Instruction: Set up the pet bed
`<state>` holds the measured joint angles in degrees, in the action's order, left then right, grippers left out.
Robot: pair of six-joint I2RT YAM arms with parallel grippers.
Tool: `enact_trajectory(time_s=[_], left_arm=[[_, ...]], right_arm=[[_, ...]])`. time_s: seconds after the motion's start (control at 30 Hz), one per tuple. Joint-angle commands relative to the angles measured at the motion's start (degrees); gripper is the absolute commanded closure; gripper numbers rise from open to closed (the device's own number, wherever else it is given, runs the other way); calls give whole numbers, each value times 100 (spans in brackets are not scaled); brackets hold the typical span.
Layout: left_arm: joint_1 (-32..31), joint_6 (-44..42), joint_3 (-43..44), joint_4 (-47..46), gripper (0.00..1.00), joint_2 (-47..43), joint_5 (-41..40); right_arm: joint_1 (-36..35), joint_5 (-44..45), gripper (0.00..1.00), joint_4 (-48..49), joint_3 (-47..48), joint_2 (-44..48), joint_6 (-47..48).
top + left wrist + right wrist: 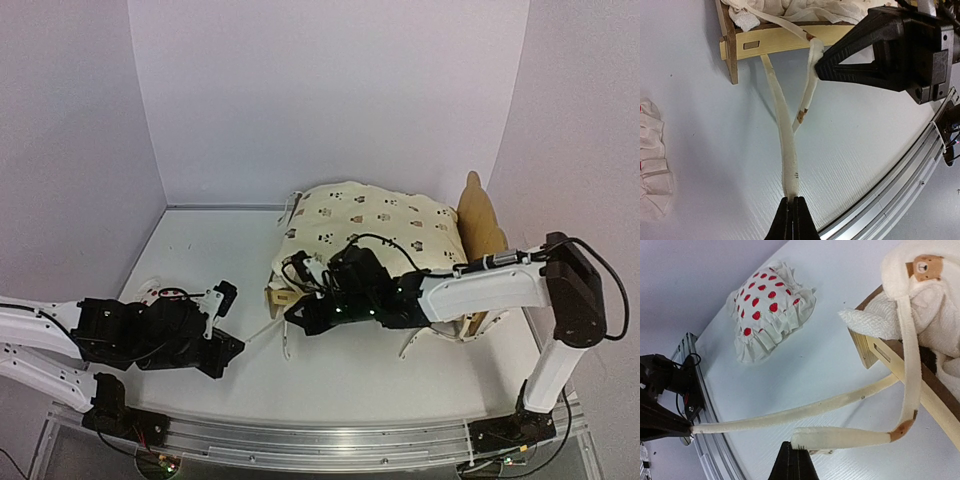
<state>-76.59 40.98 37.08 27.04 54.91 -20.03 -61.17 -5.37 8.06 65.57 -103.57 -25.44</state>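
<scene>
The pet bed (482, 225) stands at the right middle, its plywood foot rail (785, 40) facing the arms. A cream animal-print quilt (375, 225) lies over it. Two cream tie straps hang from the foot corner. My left gripper (792, 200) is shut on the end of the longer strap (785, 150), stretched taut over the table. My right gripper (796, 447) is shut partway along the shorter strap (845, 436), which loops back up to the quilt (925, 295). In the top view the left gripper (238, 345) and right gripper (290, 318) sit close together before the bed.
A small white pillow with red strawberries (770, 307) lies on the table left of the bed, partly hidden by the left arm in the top view (150, 292). The aluminium rail (900, 170) runs along the near table edge. White walls enclose the back and sides.
</scene>
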Motion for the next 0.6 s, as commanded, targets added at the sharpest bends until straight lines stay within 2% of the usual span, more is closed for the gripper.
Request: enact_trajectory(time_s=[0.0,0.1,0.27,0.57], left_arm=[[-34,-65,253,-132,100,54,-243],[-34,-144,292,-213,100,266,-179],[-40,-267,294,-396,100,570,101],[-38,-514,399,-899,100,1153,722]], right_arm=[[-15,56,100,2285,-1001,-302,-736],[-15,260,100,2736,-1296,-471,-851],[-10,281,100,2856,-1547,-660,-960],[-13,-7,100,3096,-1281,-1259,-1284]])
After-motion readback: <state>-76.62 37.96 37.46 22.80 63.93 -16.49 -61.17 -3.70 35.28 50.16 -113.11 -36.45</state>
